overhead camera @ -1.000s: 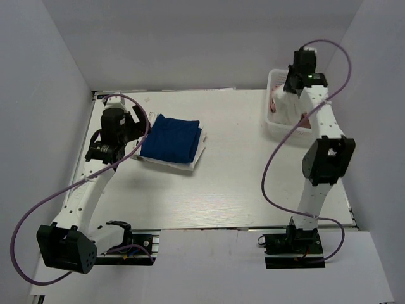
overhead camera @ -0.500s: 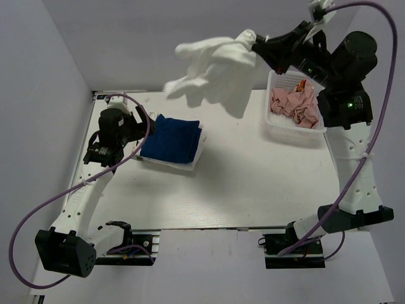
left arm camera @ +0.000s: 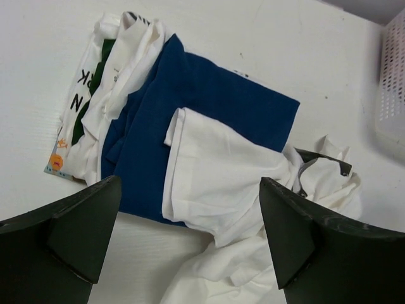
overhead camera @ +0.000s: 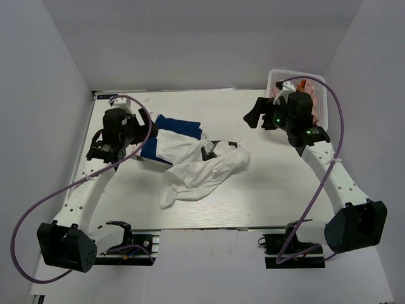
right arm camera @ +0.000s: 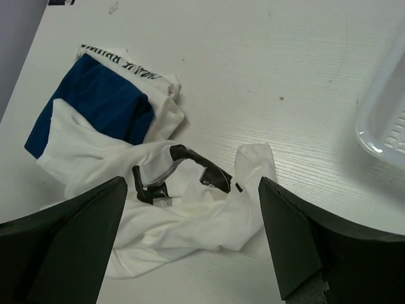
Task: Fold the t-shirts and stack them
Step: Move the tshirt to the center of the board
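Note:
A large white t-shirt (overhead camera: 201, 170) lies crumpled at the table's middle left, its dark-edged collar (right arm camera: 190, 159) facing up. One side of it drapes over a folded royal blue t-shirt (overhead camera: 179, 125), which rests on a folded white printed shirt (left arm camera: 95, 95). My left gripper (overhead camera: 140, 126) hovers open at the stack's left edge, with the blue t-shirt (left arm camera: 215, 107) and the white t-shirt (left arm camera: 221, 171) below its jaws. My right gripper (overhead camera: 255, 116) hangs open above the table, right of the white t-shirt (right arm camera: 190, 218), holding nothing.
A white mesh basket (overhead camera: 276, 75) stands at the back right behind my right arm, with pink cloth (overhead camera: 305, 84) inside. Its rim also shows in the right wrist view as basket (right arm camera: 380, 120) and in the left wrist view as basket (left arm camera: 392, 76). Walls close in the table on three sides.
My right arm pulled the white t-shirt out of the basket, swung it leftward through the air and let it go. It now lies partly over the blue stack. The left arm stayed put.

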Motion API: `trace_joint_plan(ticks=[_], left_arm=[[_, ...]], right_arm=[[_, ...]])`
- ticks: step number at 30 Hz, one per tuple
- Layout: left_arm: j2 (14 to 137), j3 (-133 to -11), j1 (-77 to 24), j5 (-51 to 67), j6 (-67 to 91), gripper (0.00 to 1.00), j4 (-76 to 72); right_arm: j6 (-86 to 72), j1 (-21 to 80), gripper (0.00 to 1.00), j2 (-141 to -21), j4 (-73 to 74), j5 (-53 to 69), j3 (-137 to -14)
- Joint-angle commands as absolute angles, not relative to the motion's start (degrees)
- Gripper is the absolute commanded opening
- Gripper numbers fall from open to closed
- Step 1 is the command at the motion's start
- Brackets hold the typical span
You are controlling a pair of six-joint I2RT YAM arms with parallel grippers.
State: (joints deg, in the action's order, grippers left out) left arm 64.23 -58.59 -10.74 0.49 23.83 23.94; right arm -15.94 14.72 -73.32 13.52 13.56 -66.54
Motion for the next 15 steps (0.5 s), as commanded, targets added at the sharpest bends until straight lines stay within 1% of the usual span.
trace_joint_plan(ticks=[1, 7, 9, 10, 12, 15], left_arm=[[65.1, -59.9, -11.0, 1.1, 24.6, 1.00, 25.4], [68.0, -59.9, -11.0, 1.1, 24.6, 1.00, 24.6], [69.6, -59.9, -11.0, 3.7, 24.6, 1.00, 23.3], [70.7, -59.9, -11.0, 4.4, 24.6, 1.00, 21.9], [75.0, -60.5, -11.0, 6.1, 24.6, 1.00, 21.9], [80.9, -61.9, -11.0, 8.4, 25.3, 1.00, 21.1]], right_arm=[[-16.1, 15.0, 0.90, -72.2, 11.0, 10.3, -68.8], [-15.9, 15.6, 0.90, -74.0, 9.0, 14.8, -65.7], [-16.1, 16.4, 0.90, -75.0, 7.9, 16.4, -65.1], [-16.3, 17.5, 0.90, -76.8, 6.7, 19.4, -64.9], [-16.8, 19.3, 0.90, -78.2, 4.0, 20.6, -63.0], [-19.4, 22.8, 0.90, -85.8, 0.8, 21.4, -61.4]])
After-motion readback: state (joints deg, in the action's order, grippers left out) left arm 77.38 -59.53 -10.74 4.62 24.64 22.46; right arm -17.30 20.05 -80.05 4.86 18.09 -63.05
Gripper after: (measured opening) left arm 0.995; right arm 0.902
